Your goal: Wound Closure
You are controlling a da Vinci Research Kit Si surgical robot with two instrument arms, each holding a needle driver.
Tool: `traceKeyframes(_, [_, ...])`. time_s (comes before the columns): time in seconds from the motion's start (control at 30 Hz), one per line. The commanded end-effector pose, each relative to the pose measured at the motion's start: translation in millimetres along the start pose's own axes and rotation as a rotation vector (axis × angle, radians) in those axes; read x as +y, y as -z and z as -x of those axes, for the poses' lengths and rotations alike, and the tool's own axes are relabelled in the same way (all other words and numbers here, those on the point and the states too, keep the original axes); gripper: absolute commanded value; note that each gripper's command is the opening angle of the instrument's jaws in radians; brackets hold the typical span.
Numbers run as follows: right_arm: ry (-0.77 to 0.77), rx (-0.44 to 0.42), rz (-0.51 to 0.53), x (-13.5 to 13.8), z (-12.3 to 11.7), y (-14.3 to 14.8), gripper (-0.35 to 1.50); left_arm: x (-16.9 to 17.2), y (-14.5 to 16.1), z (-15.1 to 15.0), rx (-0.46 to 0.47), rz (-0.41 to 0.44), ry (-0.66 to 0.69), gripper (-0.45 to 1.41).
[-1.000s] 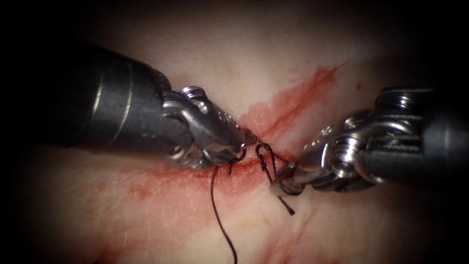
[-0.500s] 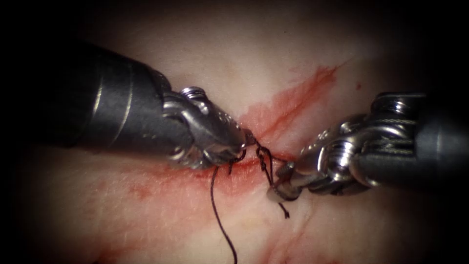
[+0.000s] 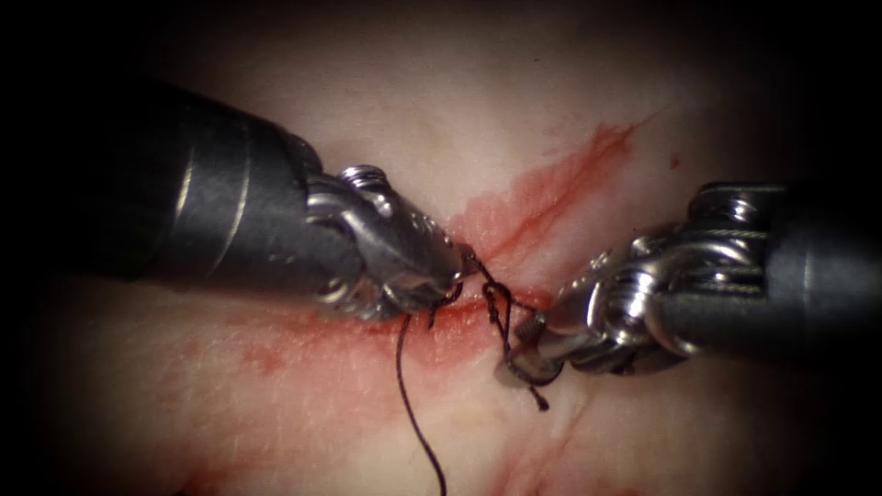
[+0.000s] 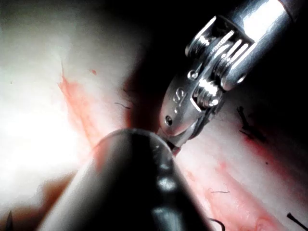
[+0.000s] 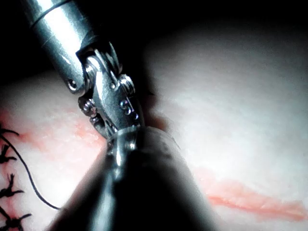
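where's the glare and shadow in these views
Endoscope view: edges fall to black, bright glints on the left tool and right tool, the left shut on thread, the right open around it. Left wrist view: tissue glares white beside a dark shadow. Right wrist view: tissue brightly lit, the arm's own shaft dark.

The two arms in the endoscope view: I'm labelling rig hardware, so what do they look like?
Each is a thick dark cylindrical shaft ending in a small shiny metal wristed end effector. The left arm's tool has rounded silver jaws and a round screw head on top; the right arm's tool shows thin wire cables wound around its metal pulleys.
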Motion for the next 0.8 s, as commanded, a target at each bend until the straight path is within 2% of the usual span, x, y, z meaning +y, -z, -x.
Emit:
traceKeyframes(0.03, [-0.011, 0.0, 0.004, -0.1, -0.9, -0.4, 0.07, 0.1, -0.6, -0.4, 0.001, 0.0, 0.0, -0.45])
traceKeyframes(0.1, [-0.011, -0.007, 0.01, -0.1, -0.8, -0.4, 0.02, 0.1, -0.6, -0.4, 0.001, 0.0, 0.0, -0.45])
traceKeyframes(0.23, [-0.023, -0.016, 0.018, 0.0, -0.8, -0.5, -0.35, 0.2, -0.5, -0.3, 0.001, 0.0, 0.001, -0.45])
traceKeyframes(0.43, [-0.029, -0.029, 0.026, 0.2, -0.6, 0.2, -0.35, 0.2, -0.5, -0.1, 0.004, -0.003, -0.001, -0.45])
traceKeyframes(0.57, [-0.017, -0.014, 0.032, 0.6, -1.2, 2.0, -0.35, 0.4, -0.4, 0.6, -0.029, 0.002, -0.018, -0.45])
traceKeyframes(0.7, [0.038, 0.026, 0.053, 1.4, -2.2, 4.5, -0.35, 0.7, 0.5, 1.4, -0.085, -0.005, -0.024, -0.45])
traceKeyframes(0.73, [0.038, 0.049, 0.054, 1.6, -2.6, 5.1, -0.35, 0.9, 0.7, 1.6, -0.11, -0.006, -0.024, -0.45])
traceKeyframes(0.77, [0.056, 0.105, 0.062, 2.0, -3.1, 5.9, -0.35, 1.6, 1.2, 2.2, -0.174, 0.004, -0.028, -0.45])
traceKeyframes(0.8, [0.053, 0.12, 0.052, 2.2, -3.4, 6.1, -0.35, 1.8, 1.2, 2.3, -0.189, 0.006, -0.033, -0.45])
